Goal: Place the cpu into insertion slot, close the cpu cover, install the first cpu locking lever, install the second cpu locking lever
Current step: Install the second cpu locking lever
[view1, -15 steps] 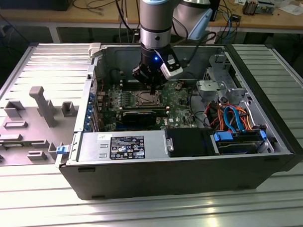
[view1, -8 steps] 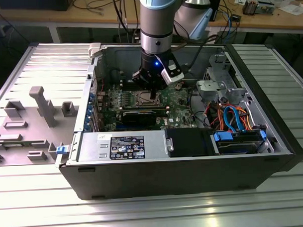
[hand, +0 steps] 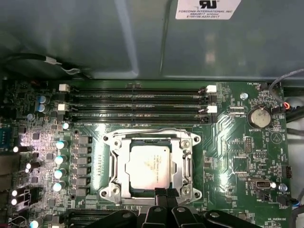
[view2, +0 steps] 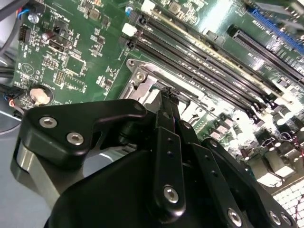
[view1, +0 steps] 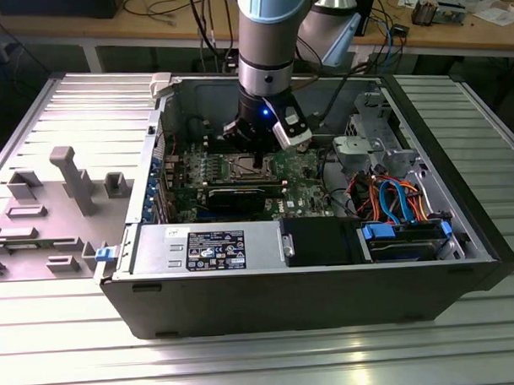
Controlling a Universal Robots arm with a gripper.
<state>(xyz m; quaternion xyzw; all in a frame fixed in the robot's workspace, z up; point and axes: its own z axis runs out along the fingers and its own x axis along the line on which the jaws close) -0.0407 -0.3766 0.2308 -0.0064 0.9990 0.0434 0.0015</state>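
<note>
Workshop bench behind; open computer case [view1: 142,285] on ribbed metal table. Cpu [hand: 148,166] seated in insertion slot [hand: 114,164], cpu cover [hand: 187,164] down around it. Gripper [hand: 164,194] pressed together at cover's near edge. Likely lever-locking stage; needs precise hooking of thin wire lever.
</note>
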